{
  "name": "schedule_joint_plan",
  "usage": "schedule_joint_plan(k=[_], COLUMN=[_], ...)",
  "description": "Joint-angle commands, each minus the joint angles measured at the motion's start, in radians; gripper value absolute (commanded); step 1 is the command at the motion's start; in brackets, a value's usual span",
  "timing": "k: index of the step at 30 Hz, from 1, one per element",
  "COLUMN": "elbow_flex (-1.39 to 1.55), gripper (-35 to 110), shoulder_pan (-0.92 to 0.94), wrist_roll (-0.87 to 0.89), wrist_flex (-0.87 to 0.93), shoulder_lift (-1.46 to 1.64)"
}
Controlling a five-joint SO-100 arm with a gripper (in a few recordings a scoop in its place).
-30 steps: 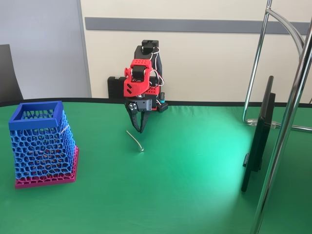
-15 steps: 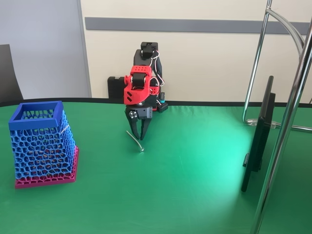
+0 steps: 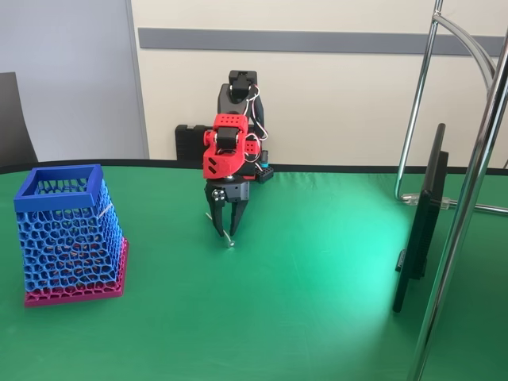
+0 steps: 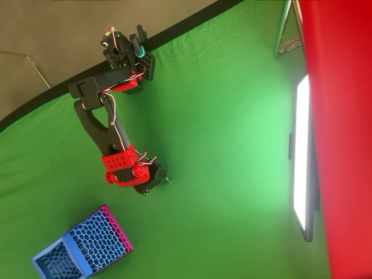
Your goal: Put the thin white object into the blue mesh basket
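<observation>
On the green cloth table (image 3: 317, 302), our claw (image 3: 224, 230) straddles the thin white bent stick (image 3: 225, 235), jaws narrowly parted, well apart from the blue honeycomb-mesh basket (image 3: 70, 230). Closing off-centre could flick it away.

a lab or office test bench: green cloth-covered counter (image 3: 317, 317), chrome tube stand (image 3: 468, 198), thin black monitor (image 3: 421, 222), plain beige wall (image 3: 333, 95).

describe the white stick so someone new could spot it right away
On the green table, find the red and black arm at the back centre in the fixed view. Directly under its downward-pointing pincer, fingers spread to either side, lies the thin white object: a slender, slightly bent off-white stick. The blue mesh basket stands far left.
</observation>
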Motion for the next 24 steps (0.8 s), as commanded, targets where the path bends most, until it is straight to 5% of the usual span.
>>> schedule_joint_plan(k=[1, 24], elbow_flex=[-0.038, -0.086], gripper=[14, 14], shoulder_pan=[-0.014, -0.020], wrist_roll=[-0.002, -0.003], wrist_flex=[-0.006, -0.006], shoulder_lift=[0.005, -0.061])
